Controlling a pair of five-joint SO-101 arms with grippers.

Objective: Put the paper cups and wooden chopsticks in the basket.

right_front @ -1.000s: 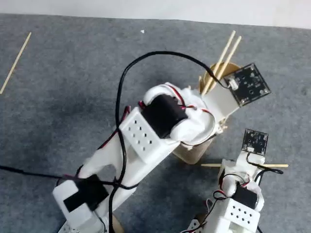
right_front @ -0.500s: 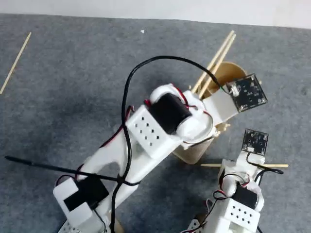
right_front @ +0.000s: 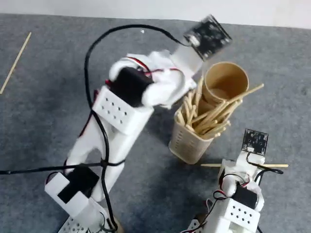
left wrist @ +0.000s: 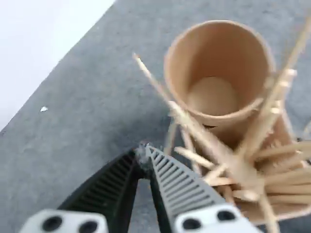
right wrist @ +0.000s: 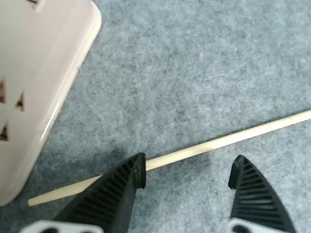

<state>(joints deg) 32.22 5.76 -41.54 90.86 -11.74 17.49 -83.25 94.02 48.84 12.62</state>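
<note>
A tan paper cup (right_front: 226, 81) stands in the beige basket (right_front: 187, 143), with several wooden chopsticks (right_front: 211, 119) leaning around it. In the left wrist view my left gripper (left wrist: 145, 154) is shut on nothing, just off the cup (left wrist: 216, 73) and the chopsticks (left wrist: 228, 165). My right gripper (right wrist: 189, 170) is open, low over the carpet, its fingers straddling one chopstick (right wrist: 194, 151) that lies beside the basket (right wrist: 43, 73). The same chopstick (right_front: 243, 165) shows in the high view by the right arm. Another chopstick (right_front: 14, 63) lies at the far left.
Grey carpet (right_front: 58, 107) covers the table, with open room left of the basket. A white wall edge (right_front: 146, 7) runs along the far side. A black cable (right_front: 90, 58) loops over the left arm.
The left arm has shifted a little from above the basket toward the far side. The two chopsticks it held upright now lie in the basket. The right arm has kept still.
</note>
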